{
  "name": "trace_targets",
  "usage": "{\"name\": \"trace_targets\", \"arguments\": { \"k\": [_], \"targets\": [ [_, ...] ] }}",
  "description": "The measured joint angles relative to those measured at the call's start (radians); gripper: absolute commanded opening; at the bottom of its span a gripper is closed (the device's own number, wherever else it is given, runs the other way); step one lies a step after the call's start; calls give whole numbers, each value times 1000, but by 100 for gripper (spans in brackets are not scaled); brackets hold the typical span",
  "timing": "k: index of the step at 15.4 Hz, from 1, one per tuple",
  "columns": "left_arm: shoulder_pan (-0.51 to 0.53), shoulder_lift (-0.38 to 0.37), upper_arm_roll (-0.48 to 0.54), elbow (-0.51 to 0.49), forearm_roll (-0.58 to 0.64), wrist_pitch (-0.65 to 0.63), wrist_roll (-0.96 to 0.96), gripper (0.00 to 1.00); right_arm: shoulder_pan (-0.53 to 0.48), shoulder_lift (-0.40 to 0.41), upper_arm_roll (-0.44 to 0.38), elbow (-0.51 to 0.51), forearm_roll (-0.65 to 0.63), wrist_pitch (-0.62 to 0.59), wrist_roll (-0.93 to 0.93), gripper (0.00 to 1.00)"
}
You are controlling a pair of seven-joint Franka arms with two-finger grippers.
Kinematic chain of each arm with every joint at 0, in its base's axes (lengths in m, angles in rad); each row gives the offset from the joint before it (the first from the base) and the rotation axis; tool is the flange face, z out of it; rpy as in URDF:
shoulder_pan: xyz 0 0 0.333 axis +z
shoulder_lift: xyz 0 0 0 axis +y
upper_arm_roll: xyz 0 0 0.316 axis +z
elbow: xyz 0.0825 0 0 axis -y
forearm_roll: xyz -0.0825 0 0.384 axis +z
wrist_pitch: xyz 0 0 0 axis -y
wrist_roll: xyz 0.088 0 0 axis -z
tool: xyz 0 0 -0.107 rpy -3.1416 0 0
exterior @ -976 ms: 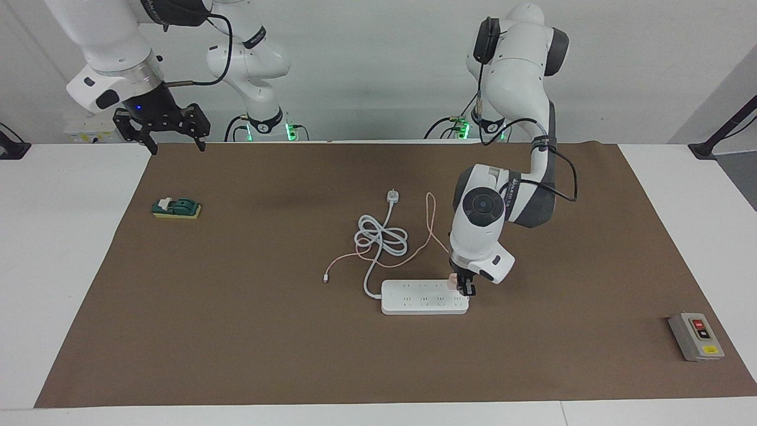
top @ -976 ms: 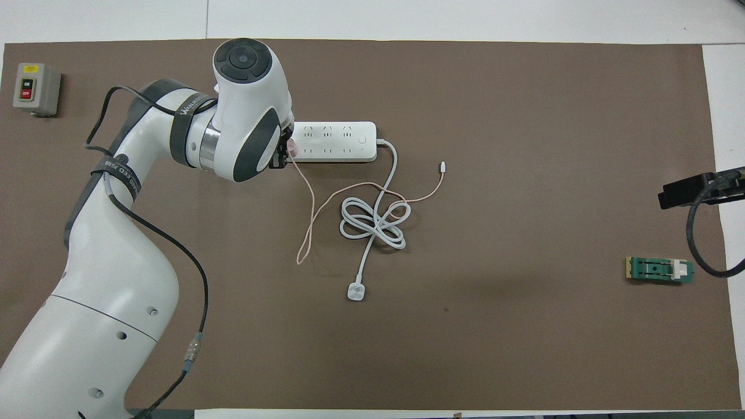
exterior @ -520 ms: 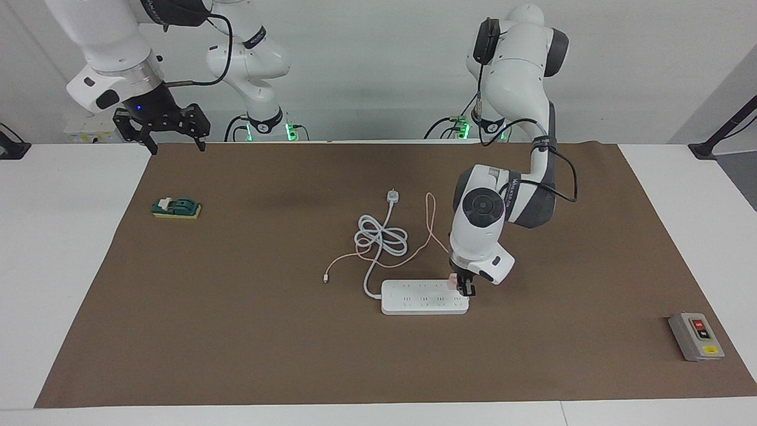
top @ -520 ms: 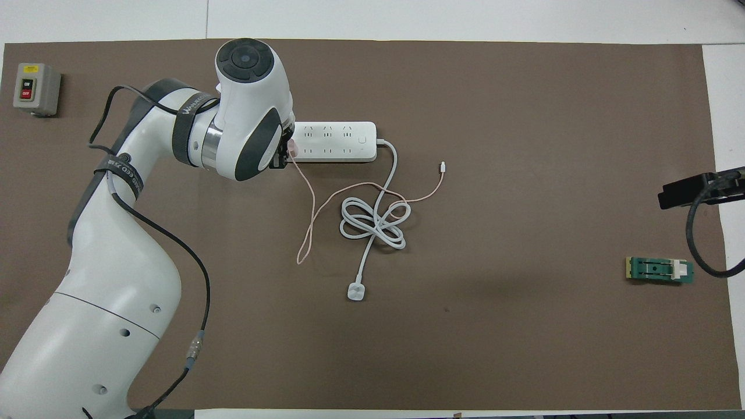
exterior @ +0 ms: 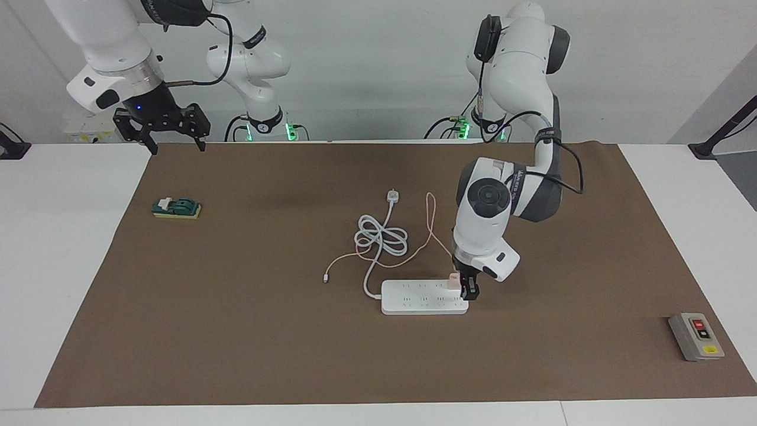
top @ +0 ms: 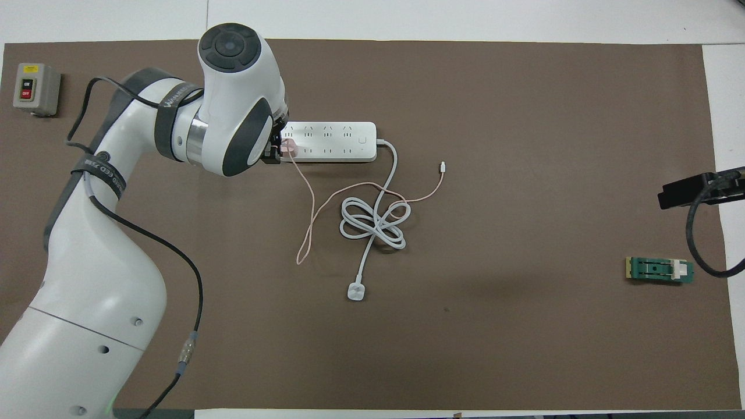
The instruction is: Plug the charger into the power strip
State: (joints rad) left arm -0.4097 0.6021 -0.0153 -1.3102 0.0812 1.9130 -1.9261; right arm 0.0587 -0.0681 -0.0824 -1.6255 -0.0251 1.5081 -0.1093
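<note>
The white power strip [exterior: 423, 297] lies flat mid-table, also in the overhead view [top: 334, 141]. The pale-pink charger [exterior: 453, 280] sits upright on the strip's row nearer the robots, at the end toward the left arm; the overhead view shows it too [top: 289, 149]. Its thin pink cable [exterior: 430, 220] trails toward the robots. My left gripper [exterior: 468, 290] points down right beside the charger at that end of the strip [top: 272, 153]. I cannot tell whether it touches the charger. My right gripper [exterior: 177, 148] hangs open and empty over the mat's edge at the right arm's end, waiting.
The strip's thick white cord [exterior: 381, 236] lies coiled nearer the robots, ending in a white plug [exterior: 392, 196]. A grey button box [exterior: 696, 336] sits at the left arm's end. A small green and yellow block [exterior: 176, 208] lies at the right arm's end.
My left arm's wrist has risen and the gripper has shifted slightly toward the left arm's end of the strip, showing more of the charger. The strip, cables and right arm have not moved.
</note>
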Motion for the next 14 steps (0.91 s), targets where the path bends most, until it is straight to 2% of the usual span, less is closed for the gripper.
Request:
{"name": "trace_targets", "arguments": {
  "k": [6, 11, 14],
  "targets": [
    [36, -146, 12, 12, 0, -88, 177, 81, 0, 0, 1, 0, 0, 0, 0, 100],
    [168, -250, 15, 26, -27, -175, 636, 81, 0, 0, 1, 0, 0, 0, 0, 100],
    [258, -285, 16, 27, -39, -222, 911, 79, 0, 0, 1, 0, 0, 0, 0, 100]
  ]
}}
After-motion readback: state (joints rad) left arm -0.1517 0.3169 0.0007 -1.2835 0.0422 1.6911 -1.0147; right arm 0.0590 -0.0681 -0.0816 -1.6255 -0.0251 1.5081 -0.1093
